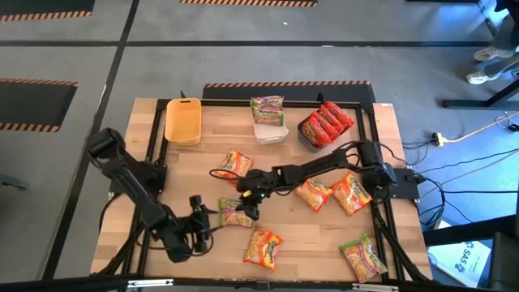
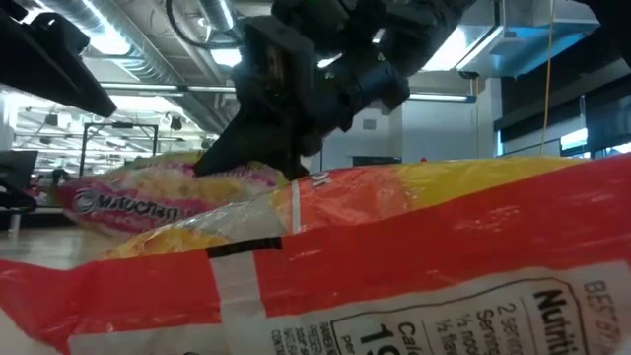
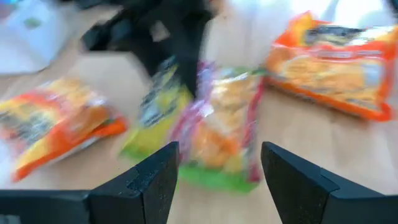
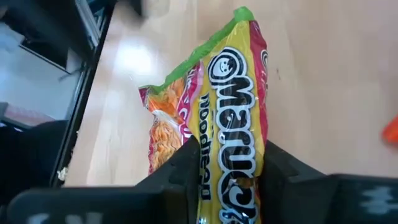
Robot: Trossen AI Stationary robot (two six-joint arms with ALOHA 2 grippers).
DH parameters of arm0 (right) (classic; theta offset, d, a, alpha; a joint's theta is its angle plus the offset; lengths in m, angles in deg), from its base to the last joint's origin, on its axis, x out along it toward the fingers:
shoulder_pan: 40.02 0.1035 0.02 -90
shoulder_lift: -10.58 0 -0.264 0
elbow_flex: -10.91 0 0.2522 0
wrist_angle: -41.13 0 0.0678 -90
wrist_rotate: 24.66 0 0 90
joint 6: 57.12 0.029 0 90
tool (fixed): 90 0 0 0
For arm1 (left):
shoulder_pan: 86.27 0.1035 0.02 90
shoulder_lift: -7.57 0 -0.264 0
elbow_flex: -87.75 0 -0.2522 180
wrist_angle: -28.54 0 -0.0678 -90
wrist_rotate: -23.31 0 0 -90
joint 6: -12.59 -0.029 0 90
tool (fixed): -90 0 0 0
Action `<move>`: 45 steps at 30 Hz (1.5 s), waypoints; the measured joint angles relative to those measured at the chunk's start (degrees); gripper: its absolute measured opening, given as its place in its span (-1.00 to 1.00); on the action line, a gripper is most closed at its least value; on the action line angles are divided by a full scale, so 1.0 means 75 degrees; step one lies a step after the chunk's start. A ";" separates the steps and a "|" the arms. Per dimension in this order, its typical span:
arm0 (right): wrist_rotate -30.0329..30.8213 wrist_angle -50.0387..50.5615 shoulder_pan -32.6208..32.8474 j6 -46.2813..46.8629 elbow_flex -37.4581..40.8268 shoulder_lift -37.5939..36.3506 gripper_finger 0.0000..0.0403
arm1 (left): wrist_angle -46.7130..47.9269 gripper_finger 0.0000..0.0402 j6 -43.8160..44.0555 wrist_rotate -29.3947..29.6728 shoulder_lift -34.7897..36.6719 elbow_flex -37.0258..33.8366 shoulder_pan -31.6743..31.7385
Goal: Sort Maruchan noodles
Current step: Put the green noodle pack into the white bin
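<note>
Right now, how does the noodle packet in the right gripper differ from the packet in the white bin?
The gripped packet is out on the bare table, pinched between the right gripper's fingers; the binned packet rests untouched in the white bin at the far edge. The gripped one lies near the left gripper, the binned one far from it. Both are green-and-pink.

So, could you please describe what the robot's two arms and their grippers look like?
Both arms are dark, nearly black, jointed segments with black cables trailing along them. The left gripper has two broad, flat, matte dark fingers with squared, angled tips. The right gripper has the same dark, blocky fingers. No markings are legible.
</note>
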 joint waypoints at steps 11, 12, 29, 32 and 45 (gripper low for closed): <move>-0.0038 0.0994 -0.0178 -0.1010 0.0007 -0.0741 -0.56 | 0.1483 0.11 0.0609 0.0008 0.0449 0.0000 0.0147; -0.0237 0.0960 -0.0204 -0.1094 0.0009 -0.0744 -0.56 | 0.1630 0.11 0.0499 -0.0042 0.0447 0.0000 0.0203; -0.1189 0.1850 -0.1570 -0.2837 0.0015 -0.1303 -0.56 | 0.2220 0.11 -0.1134 -0.0339 0.0915 -0.0627 0.2582; -0.0989 0.2505 -0.1826 -0.3084 0.0015 -0.1677 -0.56 | 0.1476 0.11 -0.1225 -0.0355 0.1491 -0.1163 0.2783; 0.1094 0.4376 -0.2743 -0.3902 0.0020 -0.3579 -0.56 | -0.3152 0.11 -0.3846 -0.3763 0.3878 -0.3204 0.4156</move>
